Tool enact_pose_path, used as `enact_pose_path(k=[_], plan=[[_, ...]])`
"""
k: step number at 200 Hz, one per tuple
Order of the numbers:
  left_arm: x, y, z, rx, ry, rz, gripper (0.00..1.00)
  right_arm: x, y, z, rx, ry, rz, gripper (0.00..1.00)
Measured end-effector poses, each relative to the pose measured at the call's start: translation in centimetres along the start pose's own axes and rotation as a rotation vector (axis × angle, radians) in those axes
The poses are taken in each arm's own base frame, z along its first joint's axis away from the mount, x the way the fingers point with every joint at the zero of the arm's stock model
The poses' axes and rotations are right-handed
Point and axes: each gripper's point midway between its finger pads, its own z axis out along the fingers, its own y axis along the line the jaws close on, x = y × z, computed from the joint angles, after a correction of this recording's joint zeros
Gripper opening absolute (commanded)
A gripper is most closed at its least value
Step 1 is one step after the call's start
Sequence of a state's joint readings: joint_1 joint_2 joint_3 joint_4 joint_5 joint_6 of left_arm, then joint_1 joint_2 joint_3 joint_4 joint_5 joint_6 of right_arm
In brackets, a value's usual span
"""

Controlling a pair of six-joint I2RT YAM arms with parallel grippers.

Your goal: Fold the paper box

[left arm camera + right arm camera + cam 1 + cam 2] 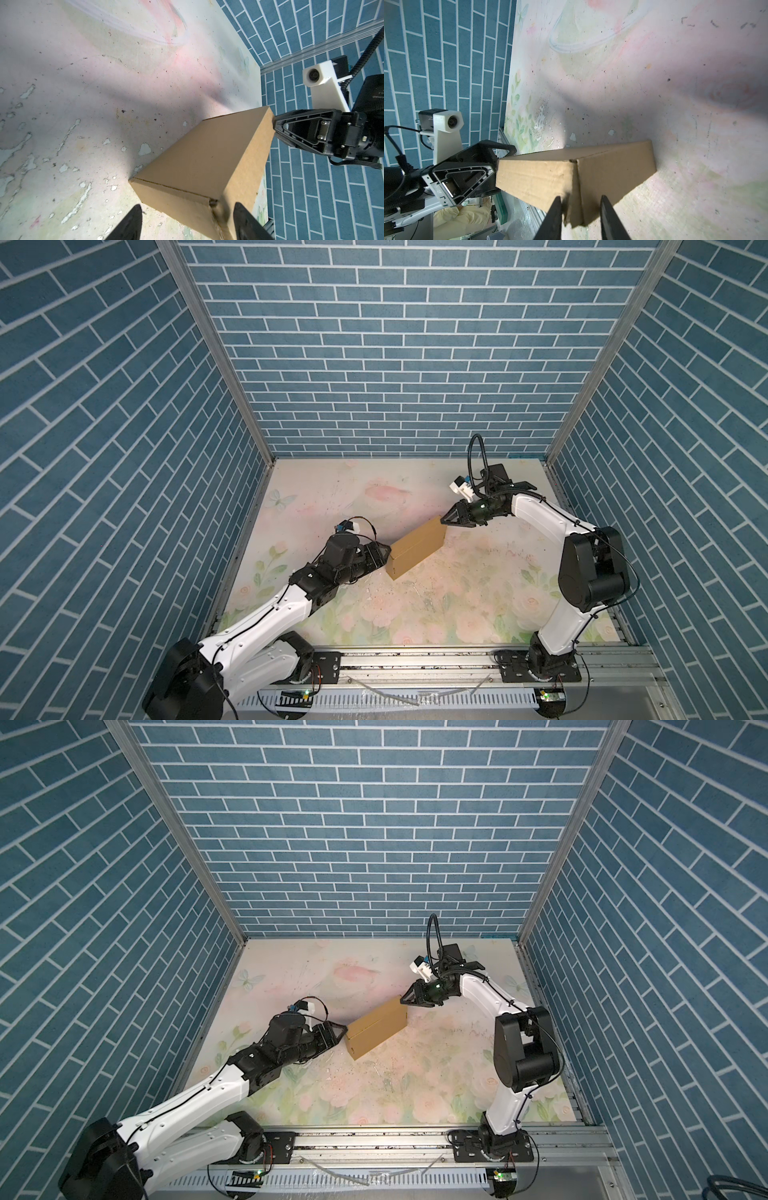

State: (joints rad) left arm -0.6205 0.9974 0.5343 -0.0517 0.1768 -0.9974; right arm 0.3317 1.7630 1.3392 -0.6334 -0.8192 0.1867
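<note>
While both my arms reach toward the middle of the pale, flower-printed worktop (457, 605), the plain brown corrugated cardboard paper box (417, 549) (376, 1029) lies between them, folded up into a closed, shallow rectangular block. In both top views it runs diagonally, its near end at my left claw (388, 552) (345, 1030) and its far end at my right claw (443, 521) (402, 999). Its lower edge looks to be resting on the worktop, with shadow beside it.

Seen from my left wrist, my left claw stands wide apart around one corner of the paper box. One black finger (133, 220) is clear of the cardboard, with worktop showing in the gap, and the other sits just beside the side face.

Seen from my right wrist, my right claw's fingers (555, 214) stand a little apart with the opposite corner between them. One lies against the cardboard, but I cannot tell whether the pair truly pinches it.

Blue brick-patterned walls (374, 364) close in the worktop on three sides.
</note>
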Motion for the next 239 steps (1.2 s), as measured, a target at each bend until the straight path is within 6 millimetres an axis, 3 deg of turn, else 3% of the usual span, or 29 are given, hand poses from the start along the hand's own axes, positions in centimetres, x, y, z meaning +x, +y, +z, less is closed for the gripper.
enact_pose_path(k=[63,118,162,239], plan=[[-0.3,-0.8,-0.7,0.032,-0.019,0.024,0.73,0.0,0.0,0.1,0.001,-0.002,-0.004,0.31],[0.7,-1.5,-0.8,0.049,0.008,0.052,0.69,-0.1,0.0,0.1,0.001,-0.002,0.003,0.31],[1.9,-0.2,0.2,0.015,0.043,0.049,0.65,-0.1,0.0,0.1,0.002,-0.003,0.011,0.30],[1.8,-0.3,0.7,0.045,0.021,0.041,0.62,-0.1,0.0,0.2,0.009,-0.005,0.015,0.35]])
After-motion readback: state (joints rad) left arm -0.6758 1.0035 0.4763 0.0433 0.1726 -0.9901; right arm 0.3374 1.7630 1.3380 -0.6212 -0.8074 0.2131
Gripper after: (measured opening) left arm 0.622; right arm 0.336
